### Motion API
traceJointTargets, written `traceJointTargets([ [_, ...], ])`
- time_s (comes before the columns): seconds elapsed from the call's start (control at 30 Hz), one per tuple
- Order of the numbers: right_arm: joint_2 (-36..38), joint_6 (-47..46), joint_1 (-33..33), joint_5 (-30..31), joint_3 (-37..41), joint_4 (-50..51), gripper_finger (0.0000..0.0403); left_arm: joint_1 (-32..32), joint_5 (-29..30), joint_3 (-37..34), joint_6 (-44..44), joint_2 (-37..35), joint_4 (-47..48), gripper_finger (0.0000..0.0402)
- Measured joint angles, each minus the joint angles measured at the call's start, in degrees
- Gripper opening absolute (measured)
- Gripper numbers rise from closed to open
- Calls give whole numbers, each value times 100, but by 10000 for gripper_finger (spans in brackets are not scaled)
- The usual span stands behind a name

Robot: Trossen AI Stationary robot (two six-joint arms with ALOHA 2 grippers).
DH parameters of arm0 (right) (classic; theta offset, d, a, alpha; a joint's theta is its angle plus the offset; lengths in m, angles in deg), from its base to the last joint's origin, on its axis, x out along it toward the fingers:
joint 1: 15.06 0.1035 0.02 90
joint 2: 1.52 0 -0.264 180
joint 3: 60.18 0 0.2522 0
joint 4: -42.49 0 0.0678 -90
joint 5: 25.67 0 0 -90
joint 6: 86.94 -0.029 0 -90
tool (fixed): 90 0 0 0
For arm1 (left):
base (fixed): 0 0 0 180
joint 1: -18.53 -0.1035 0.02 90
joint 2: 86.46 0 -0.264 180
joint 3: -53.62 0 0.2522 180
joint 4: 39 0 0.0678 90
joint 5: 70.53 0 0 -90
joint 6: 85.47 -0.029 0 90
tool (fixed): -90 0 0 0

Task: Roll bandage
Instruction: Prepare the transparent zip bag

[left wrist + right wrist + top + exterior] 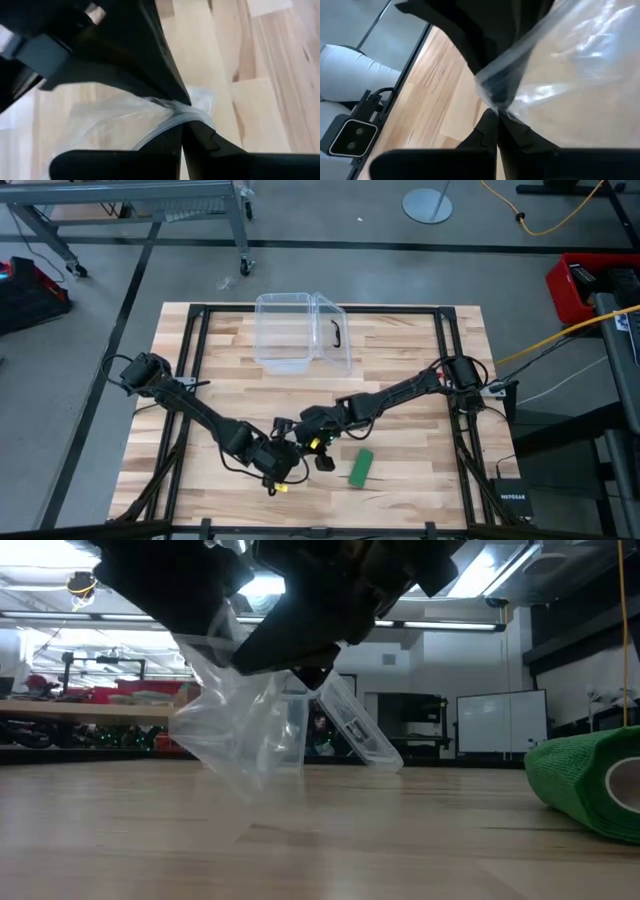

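Bandage: one, a short green roll (361, 466) lying on its side on the wooden table (420, 410), near the front edge and just to the right of the two grippers; nothing is touching it. The low view shows its open end at the far right (590, 785).
Wrapper: one crinkly clear plastic wrapper (240, 735), hanging above the tabletop between the two grippers.
Left gripper: one (283, 476), near the front middle of the table, fingers clenched on an edge of the wrapper (175, 112).
Right gripper: one (322, 452), close beside the left one, fingers pinched together on the wrapper too (495, 97).
Arms: two, reaching in from the left and right sides and meeting at the front centre.
Clear box: one plastic box with its lid open (300, 332), toward the back of the table, well apart from the grippers; a small dark handle (336, 332) shows on the lid.
In the way: from table height the hanging wrapper partly covers the box behind it (350, 730).
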Motion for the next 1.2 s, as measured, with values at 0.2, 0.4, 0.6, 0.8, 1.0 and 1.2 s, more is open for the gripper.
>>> traceJointTargets([
  [0.2,2,0,-9,80,-2,233,4,11,1098,-1,517,-462,918,0],
  [0.4,4,0,-11,35,-3,190,4,11,1215,0,609,-1079,920,0],
  [0.6,4,18,-11,37,-5,183,4,5,1192,0,594,-1353,953,0],
  [0.8,4,68,-11,37,-4,205,4,-78,713,-1,1088,-1331,955,9],
  [1.0,4,88,-11,41,-4,201,4,-112,357,-1,1747,-1327,821,61],
  [1.2,7,105,-39,272,-2,278,4,31,161,-195,1681,-1318,-344,127],
])
